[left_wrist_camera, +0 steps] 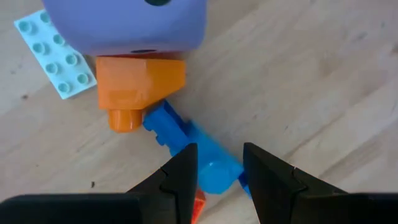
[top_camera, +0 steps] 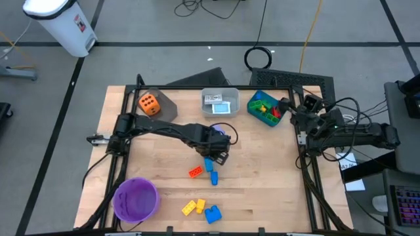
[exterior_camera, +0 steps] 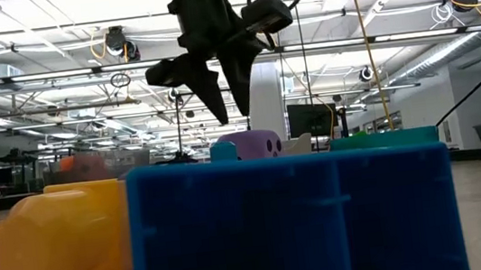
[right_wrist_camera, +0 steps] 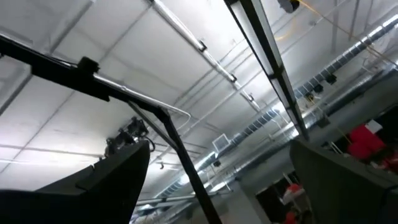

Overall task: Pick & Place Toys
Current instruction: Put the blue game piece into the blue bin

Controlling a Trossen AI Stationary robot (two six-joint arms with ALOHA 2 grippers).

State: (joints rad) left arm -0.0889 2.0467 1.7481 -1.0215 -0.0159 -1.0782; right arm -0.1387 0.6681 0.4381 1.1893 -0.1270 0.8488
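Left gripper (left_wrist_camera: 219,177) hovers empty, fingers partly apart, over blue brick (left_wrist_camera: 202,158) mid-table beside orange brick (left_wrist_camera: 138,83) and purple die (left_wrist_camera: 124,22); right gripper (top_camera: 296,111) moving wide open at right edge by teal bin (top_camera: 252,105)

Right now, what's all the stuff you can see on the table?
purple bowl: one, purple, table's left front
yellow bricks: two, yellow, front edge
blue bricks: at least four, blue, one by the yellow, the rest mid-table
red brick: one, mid-table
purple die: one, mid-table
orange brick: one, against purple die
orange die: one, back left
white bin: one, back middle
teal bin: one, holds bricks
left end effector: open, above blue brick
right end effector: open, right edge
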